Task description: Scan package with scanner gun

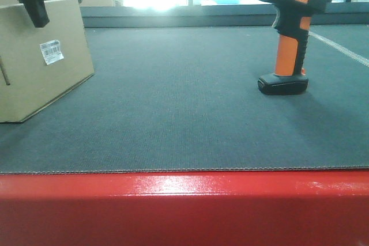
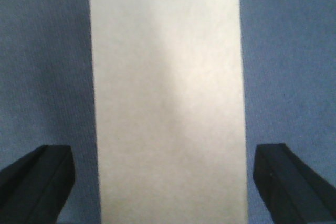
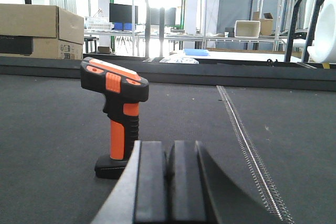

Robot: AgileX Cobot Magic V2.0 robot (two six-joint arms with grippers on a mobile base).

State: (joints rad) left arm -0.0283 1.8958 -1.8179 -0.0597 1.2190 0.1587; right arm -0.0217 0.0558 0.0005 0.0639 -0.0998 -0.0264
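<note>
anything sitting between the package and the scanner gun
No, that stretch is bare: only dark mat lies between the package and the scanner gun, as the front-facing view shows.

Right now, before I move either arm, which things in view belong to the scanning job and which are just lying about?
For the job:
- package, with its white label
- scanner gun, standing upright on the mat

Lying about:
- stacked boxes in the background
- pale bin far behind
- monitor far behind
</note>
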